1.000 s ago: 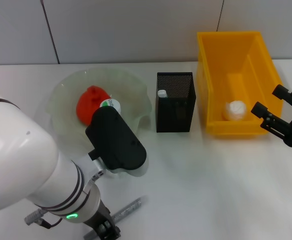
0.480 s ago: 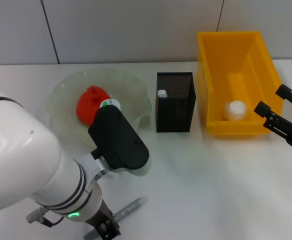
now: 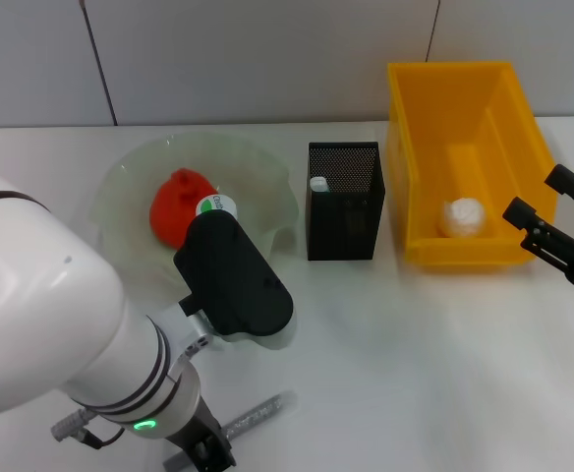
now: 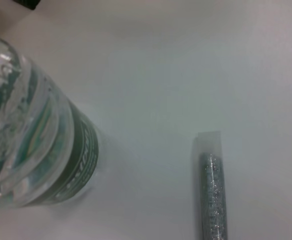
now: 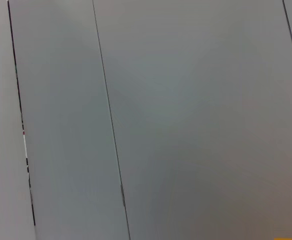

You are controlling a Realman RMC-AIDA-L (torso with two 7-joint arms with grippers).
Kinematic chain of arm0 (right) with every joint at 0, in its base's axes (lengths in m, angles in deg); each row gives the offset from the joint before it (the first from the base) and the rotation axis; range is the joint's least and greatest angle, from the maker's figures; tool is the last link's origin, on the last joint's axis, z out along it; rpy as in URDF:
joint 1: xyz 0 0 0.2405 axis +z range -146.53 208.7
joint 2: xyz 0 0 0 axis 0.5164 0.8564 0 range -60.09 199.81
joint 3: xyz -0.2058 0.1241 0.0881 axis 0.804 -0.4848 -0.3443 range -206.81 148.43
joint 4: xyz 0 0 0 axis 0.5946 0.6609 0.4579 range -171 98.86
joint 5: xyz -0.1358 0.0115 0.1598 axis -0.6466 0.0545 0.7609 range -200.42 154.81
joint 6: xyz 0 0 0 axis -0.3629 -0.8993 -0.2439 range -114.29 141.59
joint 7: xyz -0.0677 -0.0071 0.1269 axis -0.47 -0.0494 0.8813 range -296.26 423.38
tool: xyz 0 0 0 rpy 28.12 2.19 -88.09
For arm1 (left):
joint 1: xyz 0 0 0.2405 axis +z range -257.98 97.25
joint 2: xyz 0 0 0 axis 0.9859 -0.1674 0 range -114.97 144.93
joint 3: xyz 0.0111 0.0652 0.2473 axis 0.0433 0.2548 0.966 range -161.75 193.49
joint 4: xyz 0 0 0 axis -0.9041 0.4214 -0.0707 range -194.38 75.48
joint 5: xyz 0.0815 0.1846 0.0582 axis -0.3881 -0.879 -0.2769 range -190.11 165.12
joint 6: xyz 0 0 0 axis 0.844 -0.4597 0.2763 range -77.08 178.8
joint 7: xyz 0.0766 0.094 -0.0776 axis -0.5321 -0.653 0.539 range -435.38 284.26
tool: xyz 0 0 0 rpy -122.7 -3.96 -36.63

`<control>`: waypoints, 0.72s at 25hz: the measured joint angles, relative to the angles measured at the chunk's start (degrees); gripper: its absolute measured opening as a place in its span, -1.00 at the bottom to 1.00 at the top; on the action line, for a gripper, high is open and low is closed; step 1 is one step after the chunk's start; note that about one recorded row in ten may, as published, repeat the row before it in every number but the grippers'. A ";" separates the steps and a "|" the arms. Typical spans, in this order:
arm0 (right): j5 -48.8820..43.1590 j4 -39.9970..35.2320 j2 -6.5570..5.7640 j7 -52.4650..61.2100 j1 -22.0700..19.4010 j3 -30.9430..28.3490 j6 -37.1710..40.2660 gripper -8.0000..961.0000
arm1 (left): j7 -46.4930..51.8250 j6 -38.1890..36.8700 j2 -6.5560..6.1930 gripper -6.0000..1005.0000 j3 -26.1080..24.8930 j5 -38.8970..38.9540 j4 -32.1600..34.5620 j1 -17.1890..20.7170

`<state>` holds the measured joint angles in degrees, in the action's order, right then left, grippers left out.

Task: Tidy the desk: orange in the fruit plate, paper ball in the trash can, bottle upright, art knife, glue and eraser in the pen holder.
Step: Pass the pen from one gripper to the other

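The orange (image 3: 177, 204) lies in the glass fruit plate (image 3: 267, 172). The bottle (image 3: 216, 206) stands at the plate's front rim, mostly hidden by my left arm; its ribbed clear body (image 4: 36, 145) fills one side of the left wrist view. A slim grey speckled stick (image 3: 259, 412), apparently the art knife (image 4: 212, 197), is held in my left gripper (image 3: 203, 454) at the front edge. The black mesh pen holder (image 3: 344, 200) holds a white-capped item (image 3: 318, 184). The paper ball (image 3: 462, 215) sits in the yellow trash can (image 3: 420, 108). My right gripper (image 3: 532, 193) hovers open beside the can. The eraser is out of view.
White table with a grey panelled wall behind. My bulky left arm (image 3: 51, 334) covers the front left of the table. The right wrist view shows only the wall.
My right gripper has drifted slightly to the right, away from the trash can. The left arm has shifted a little; the grey stick stays in its gripper.
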<state>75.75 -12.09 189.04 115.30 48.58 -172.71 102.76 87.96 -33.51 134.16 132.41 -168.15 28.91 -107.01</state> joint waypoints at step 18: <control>0.03 -0.79 0.00 -0.08 0.00 0.00 -0.03 0.69 | -0.12 0.48 0.00 -0.69 0.19 1.25 2.42 0.13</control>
<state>75.78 -12.88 189.04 115.23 48.58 -172.71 102.73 87.84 -33.03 134.16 132.60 -166.90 31.33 -106.89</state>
